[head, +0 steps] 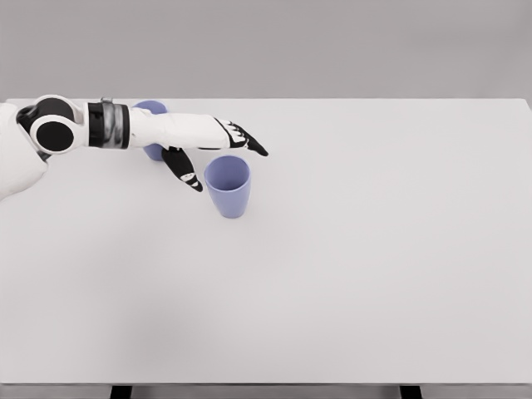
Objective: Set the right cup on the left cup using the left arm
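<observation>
The near edge of the white worktop (266,332) is seen closest to the camera, with two dark supports just visible beneath it at the bottom of the picture. The surface is spread wide to both sides and ends at a plain grey wall at the far side.

At the far left, the left arm (100,125) is brought in from the picture's left edge, with a black-and-white shoulder joint and a dark banded wrist section. It is stretched to the right above the far part of the worktop. Behind the forearm, a left cup (151,108) in pale blue-violet is partly hidden: only its rim above the arm and a small piece below the arm are shown.

Further right, the left hand (208,145) is held open, with black-tipped fingers (249,143) extended to the right and the thumb pointed down and toward the near side. Nothing is held by it.

Just right of the thumb and just below the fingers, the right cup (228,186) is stood upright on the worktop, mouth up, in the same blue-violet. Whether the fingertips touch its rim cannot be told.
</observation>
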Robot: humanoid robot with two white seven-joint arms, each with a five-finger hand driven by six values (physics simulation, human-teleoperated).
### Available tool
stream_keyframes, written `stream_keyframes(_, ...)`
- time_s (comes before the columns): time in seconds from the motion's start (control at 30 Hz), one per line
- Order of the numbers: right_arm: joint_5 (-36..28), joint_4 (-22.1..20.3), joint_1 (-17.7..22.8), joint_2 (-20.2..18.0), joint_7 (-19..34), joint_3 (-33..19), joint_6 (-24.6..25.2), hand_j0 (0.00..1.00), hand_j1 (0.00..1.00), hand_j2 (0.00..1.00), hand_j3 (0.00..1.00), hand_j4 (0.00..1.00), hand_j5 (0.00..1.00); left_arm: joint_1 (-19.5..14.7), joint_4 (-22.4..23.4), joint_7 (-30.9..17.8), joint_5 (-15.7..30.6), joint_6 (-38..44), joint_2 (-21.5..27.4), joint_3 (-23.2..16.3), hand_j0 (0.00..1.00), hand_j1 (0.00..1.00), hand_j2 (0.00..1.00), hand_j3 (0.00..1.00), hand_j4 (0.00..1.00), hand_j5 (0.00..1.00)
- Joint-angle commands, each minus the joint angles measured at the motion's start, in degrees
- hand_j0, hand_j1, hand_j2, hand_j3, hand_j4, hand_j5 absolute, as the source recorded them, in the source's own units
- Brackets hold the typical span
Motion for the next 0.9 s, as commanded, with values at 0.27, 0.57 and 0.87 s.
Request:
stream_keyframes(0.27,0.01,0.0,-0.09,0.0,-0.07,-0.01,-0.01,1.0,1.0,1.0,1.0,1.0,1.0,0.7,4.36,0.19,-2.6,0.13,-1.88,0.51,1.0,1.0,1.0,1.0,1.0,1.0)
stream_keyframes(0.57,0.01,0.0,-0.09,0.0,0.02,-0.01,-0.01,1.0,1.0,1.0,1.0,1.0,1.0,1.67,7.52,0.28,-5.32,0.13,-4.34,1.13,1.0,1.0,1.0,1.0,1.0,1.0)
stream_keyframes(0.87,0.01,0.0,-0.09,0.0,0.02,-0.01,-0.01,1.0,1.0,1.0,1.0,1.0,1.0,2.02,8.93,0.28,-5.5,0.13,-5.84,1.04,1.0,1.0,1.0,1.0,1.0,1.0)
